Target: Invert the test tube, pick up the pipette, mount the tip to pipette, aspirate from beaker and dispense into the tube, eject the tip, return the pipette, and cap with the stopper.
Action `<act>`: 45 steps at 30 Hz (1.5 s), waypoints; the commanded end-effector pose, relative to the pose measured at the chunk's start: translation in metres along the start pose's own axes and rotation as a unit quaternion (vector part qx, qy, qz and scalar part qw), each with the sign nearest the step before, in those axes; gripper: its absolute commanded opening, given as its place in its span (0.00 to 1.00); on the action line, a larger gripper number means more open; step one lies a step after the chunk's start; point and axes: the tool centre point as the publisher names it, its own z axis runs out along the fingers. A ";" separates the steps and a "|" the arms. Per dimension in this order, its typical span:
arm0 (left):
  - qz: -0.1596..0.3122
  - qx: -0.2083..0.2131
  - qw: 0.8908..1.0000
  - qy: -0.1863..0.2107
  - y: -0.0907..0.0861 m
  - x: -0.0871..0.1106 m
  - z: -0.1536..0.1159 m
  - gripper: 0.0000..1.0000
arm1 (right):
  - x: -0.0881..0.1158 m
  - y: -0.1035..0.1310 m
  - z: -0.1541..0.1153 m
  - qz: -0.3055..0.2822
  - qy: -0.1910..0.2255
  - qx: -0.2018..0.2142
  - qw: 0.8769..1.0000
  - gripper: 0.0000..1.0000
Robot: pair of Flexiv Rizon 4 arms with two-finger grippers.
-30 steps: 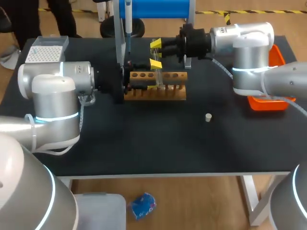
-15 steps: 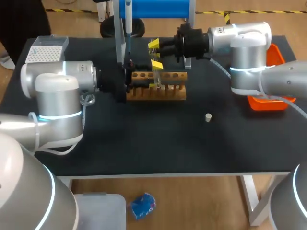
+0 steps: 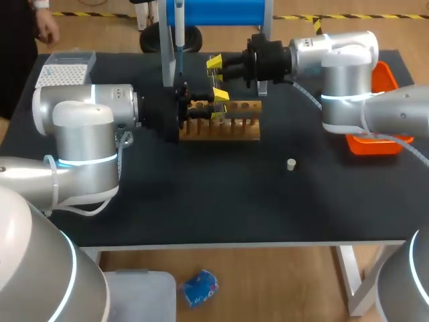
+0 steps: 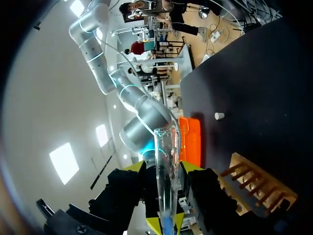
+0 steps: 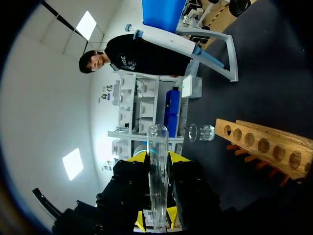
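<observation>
The clear test tube is held above the back of the wooden rack by my right gripper, which is shut on it, round end pointing away. My left gripper faces it from the left. In the left wrist view the same tube stands between the left gripper's fingers, flared mouth pointing away, with a thin gap on one side, so that gripper is open. The pipette hangs on its stand at the back. The small stopper lies on the table right of the rack.
A tip box sits at the back left and an orange bin at the right edge. A glass beaker stands left of the rack. The dark tabletop in front of the rack holds only the stopper.
My left gripper has moved right up to the tube and its fingers have narrowed around it. The right gripper has stayed shut on the tube, almost still.
</observation>
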 end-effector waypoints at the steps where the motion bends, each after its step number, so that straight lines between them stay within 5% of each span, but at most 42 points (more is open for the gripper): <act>1: 0.000 -0.002 1.000 0.001 0.000 0.000 0.001 0.24 | 0.000 0.000 0.000 0.000 0.000 0.001 1.000 0.00; 3: -0.002 -0.002 1.000 0.002 0.000 0.001 0.001 0.00 | 0.000 0.000 0.001 0.000 0.000 0.002 1.000 0.00; 7: -0.004 -0.002 1.000 0.002 0.000 0.001 0.001 0.00 | 0.000 -0.001 0.001 0.003 0.003 0.002 1.000 0.00; 8: -0.004 -0.002 1.000 0.002 0.000 0.001 0.001 0.00 | 0.000 -0.001 0.001 0.005 0.004 0.001 1.000 0.22; 9: -0.003 -0.005 1.000 0.000 0.000 0.000 0.000 0.00 | 0.000 -0.002 0.000 0.004 0.005 -0.002 1.000 1.00; 14: -0.017 -0.011 1.000 0.004 0.003 -0.005 -0.008 0.00 | 0.004 -0.002 -0.009 -0.019 -0.004 -0.007 1.000 1.00; 19: -0.068 -0.032 0.997 0.019 0.003 -0.014 -0.020 0.00 | 0.011 -0.002 -0.024 -0.116 -0.024 -0.017 0.993 1.00; 23: -0.133 -0.053 0.990 -0.003 0.004 -0.022 -0.027 0.00 | 0.019 -0.003 -0.038 -0.243 -0.044 -0.008 0.969 1.00; 25: -0.120 -0.056 0.991 0.011 0.005 -0.024 -0.029 0.00 | 0.023 -0.005 -0.043 -0.292 -0.031 -0.004 0.956 1.00; 36: -0.120 -0.056 0.991 0.011 0.005 -0.024 -0.029 0.00 | 0.023 -0.005 -0.043 -0.292 -0.031 -0.004 0.956 1.00; 37: -0.165 -0.050 0.985 0.012 0.006 -0.024 -0.028 0.00 | 0.023 -0.005 -0.043 -0.292 -0.031 -0.004 0.956 1.00; 41: -0.349 -0.049 0.935 0.032 0.006 -0.042 -0.025 0.00 | 0.014 -0.006 -0.057 -0.451 -0.125 0.018 0.884 1.00; 42: -0.359 -0.046 0.932 0.028 0.006 -0.049 -0.025 0.00 | 0.012 -0.008 -0.061 -0.492 -0.157 0.034 0.855 1.00; 44: -0.439 -0.040 0.896 0.052 0.005 -0.055 -0.026 0.00 | 0.006 -0.013 -0.069 -0.565 -0.193 0.061 0.800 1.00; 45: -0.458 -0.036 0.887 0.052 0.004 -0.060 -0.025 0.00 | 0.004 -0.019 -0.072 -0.611 -0.205 0.068 0.761 1.00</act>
